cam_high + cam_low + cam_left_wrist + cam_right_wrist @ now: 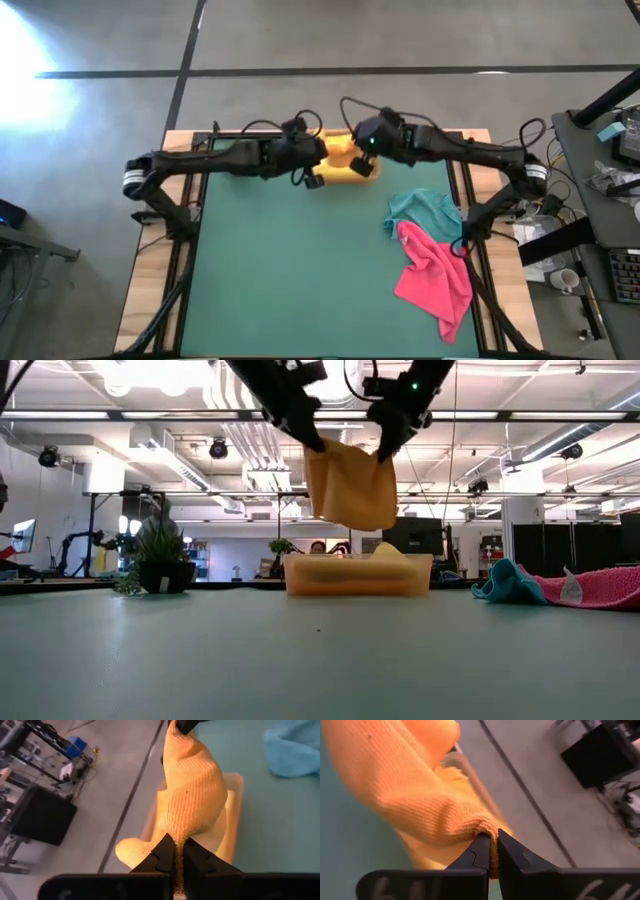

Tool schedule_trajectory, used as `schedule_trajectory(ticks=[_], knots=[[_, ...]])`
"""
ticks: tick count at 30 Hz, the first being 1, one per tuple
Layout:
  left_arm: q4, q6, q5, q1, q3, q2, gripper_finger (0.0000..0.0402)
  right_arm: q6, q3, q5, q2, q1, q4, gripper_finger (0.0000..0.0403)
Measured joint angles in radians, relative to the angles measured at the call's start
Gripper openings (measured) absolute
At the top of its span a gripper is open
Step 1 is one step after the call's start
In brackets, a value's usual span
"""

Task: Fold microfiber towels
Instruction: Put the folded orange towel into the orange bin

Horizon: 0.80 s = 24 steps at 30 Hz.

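- Above the far middle of the table, an orange towel (350,485) hangs in the air, strung between the two grippers and sagging below them.
- Directly under it sits a shallow tan tray (357,577) with yellow-orange cloth (385,552) heaped inside; the hanging towel's lower edge is clear of the tray in the low view.
- Left gripper (176,851): fingers pressed together on one corner of the orange towel, the fabric pinched thin between them.
- Right gripper (492,847): likewise clamped tight on the opposite corner, a fold of the weave bunched at its tips.
- In the high view the two grippers meet close together over the tray, left gripper (312,168) just beside right gripper (365,160), each arm reaching inward from its own side of the table.
- A teal towel (425,210) lies crumpled on the right half of the green table mat (290,270), with a pink towel (432,275) touching it and spreading toward the near edge; both are well apart from the tray.
- The mat covers the table between wooden side strips (145,290).
- A potted plant (163,555) stands at the table's far left in the low view.
- Beyond it is a large open room with ceiling lights, exposed ducts, and monitors; a person shows faintly behind the tray.
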Motion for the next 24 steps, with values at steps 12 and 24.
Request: schedule_trajectory(ticks=[12, 24], knots=[[0.061, 0.079, 0.010, 0.165, 0.088, 0.158, 0.0000, -0.181, -0.035, -0.125, 0.002, -0.228, 0.169, 0.0008], [0.055, 0.280, 0.082, 0.262, 0.129, 0.231, 0.0000, -0.209, -0.175, -0.342, 0.004, -0.364, 0.376, 0.0008]])
